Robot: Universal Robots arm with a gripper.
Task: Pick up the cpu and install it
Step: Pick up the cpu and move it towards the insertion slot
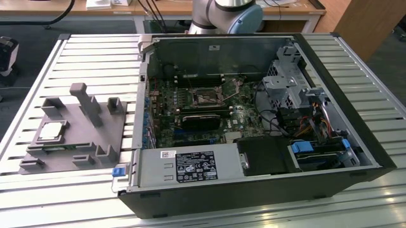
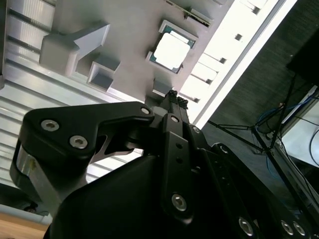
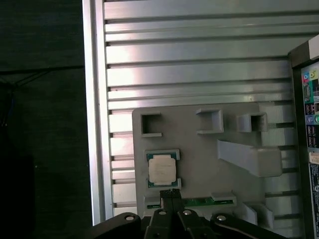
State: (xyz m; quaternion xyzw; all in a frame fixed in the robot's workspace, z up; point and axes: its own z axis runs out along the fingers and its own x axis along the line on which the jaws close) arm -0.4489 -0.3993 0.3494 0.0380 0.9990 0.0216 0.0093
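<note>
The cpu [image 1: 51, 130] is a small silver-topped square lying flat in a recess of the gray fixture [image 1: 79, 142] at the exterior view's left. Both wrist views show the cpu [image 2: 172, 50] [image 3: 162, 170] from well above. My gripper [image 3: 170, 193] [image 2: 175, 95] hangs high over the fixture with its black fingertips pressed together, shut on nothing. It is well clear of the chip. The motherboard socket [image 1: 206, 97] sits inside the open computer case [image 1: 330, 156].
The fixture [image 3: 214, 164] has upright gray blocks and posts [image 1: 85, 102] around the chip. A green memory stick [image 3: 204, 202] lies along its edge. The case holds a black heatsink [image 1: 199, 119], cables and drive cages. The slatted metal table [image 1: 51, 199] ends just beyond the fixture.
</note>
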